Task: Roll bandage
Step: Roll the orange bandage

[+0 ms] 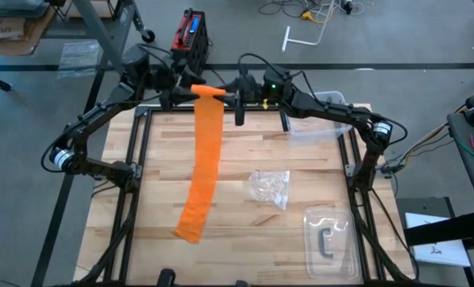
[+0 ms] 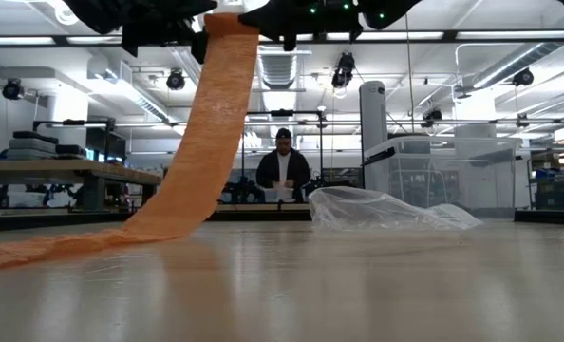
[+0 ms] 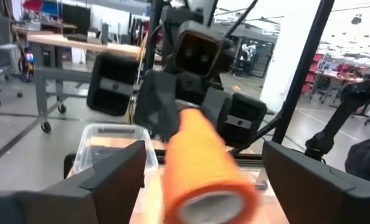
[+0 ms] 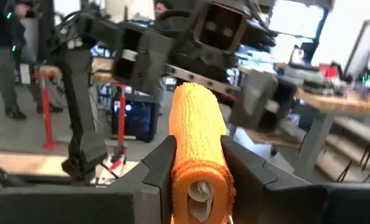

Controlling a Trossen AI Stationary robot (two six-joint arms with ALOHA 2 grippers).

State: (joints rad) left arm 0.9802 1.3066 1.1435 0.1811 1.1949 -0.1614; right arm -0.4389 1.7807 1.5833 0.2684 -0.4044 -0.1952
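Bandage [image 1: 206, 151] roll is up at the table's far edge, axis running arm to arm, tail draped to the wood. Right gripper [image 4: 197, 163] clamps the roll; left gripper [image 3: 200, 180] spread wide (both equally near).

Bright overhead ceiling lights, blurred wrist views

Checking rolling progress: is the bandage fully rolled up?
No. The bandage is rolled only at its top, in the right gripper; the rest trails onto the table.
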